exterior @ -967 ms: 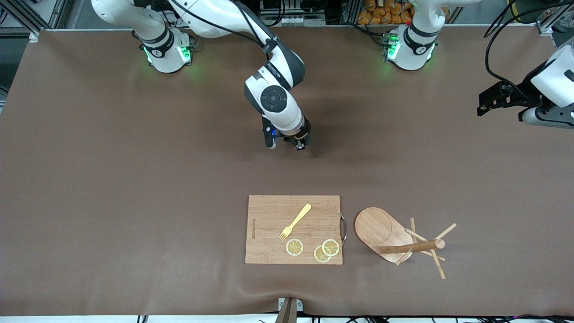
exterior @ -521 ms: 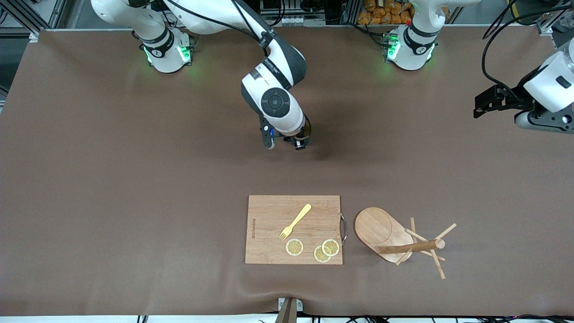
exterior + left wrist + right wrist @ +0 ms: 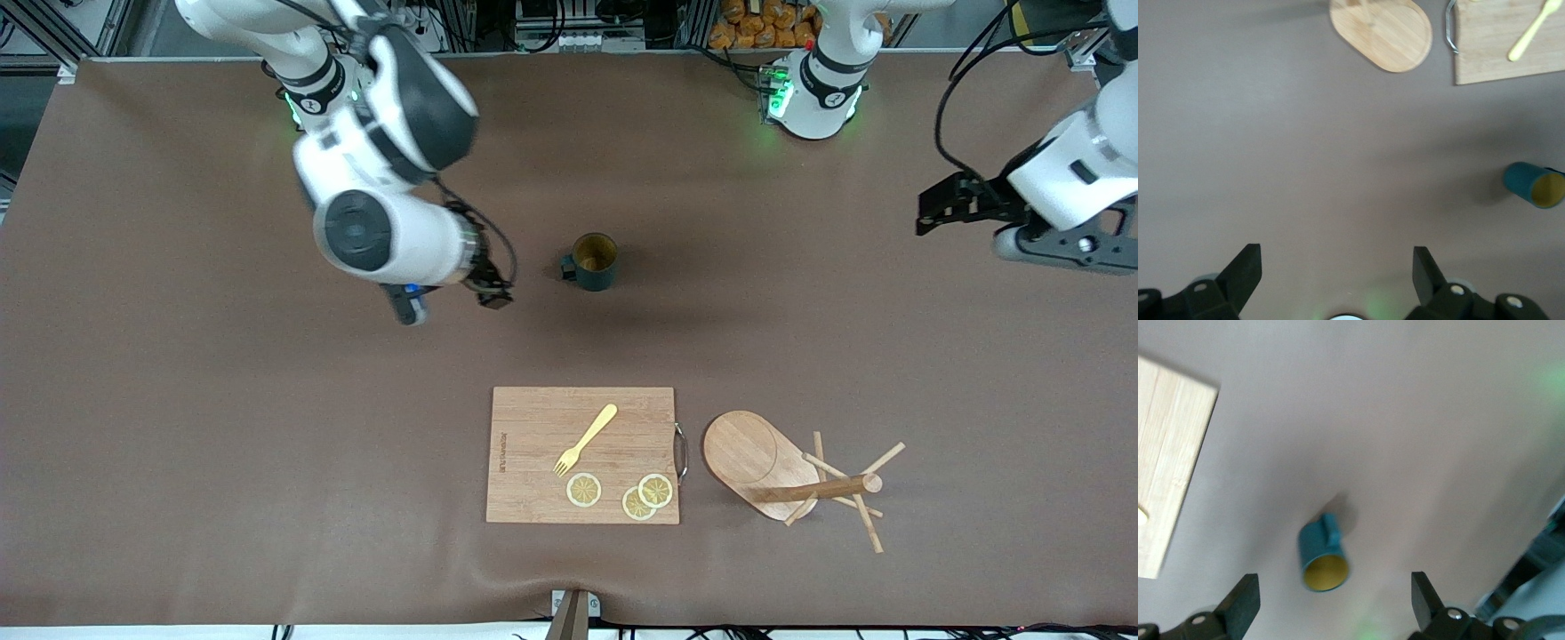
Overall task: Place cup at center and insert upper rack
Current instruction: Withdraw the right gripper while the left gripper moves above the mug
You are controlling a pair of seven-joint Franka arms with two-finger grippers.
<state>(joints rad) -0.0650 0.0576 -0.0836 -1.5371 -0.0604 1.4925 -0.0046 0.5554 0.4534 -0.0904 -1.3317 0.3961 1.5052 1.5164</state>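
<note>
Your dark teal ribbed mug (image 3: 594, 260) stands upright mid-table. Right gripper (image 3: 449, 307) hangs beside it, jaws wide, empty. Left gripper (image 3: 944, 206) moves, likewise spread, empty. Wooden mug tree (image 3: 787, 475) stands upright.

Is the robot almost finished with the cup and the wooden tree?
Halfway. The cup stands upright mid-table, and the right tool is open beside it. The wooden tree stands upright beside the cutting board, untouched. The left tool, open, holds nothing.
</note>
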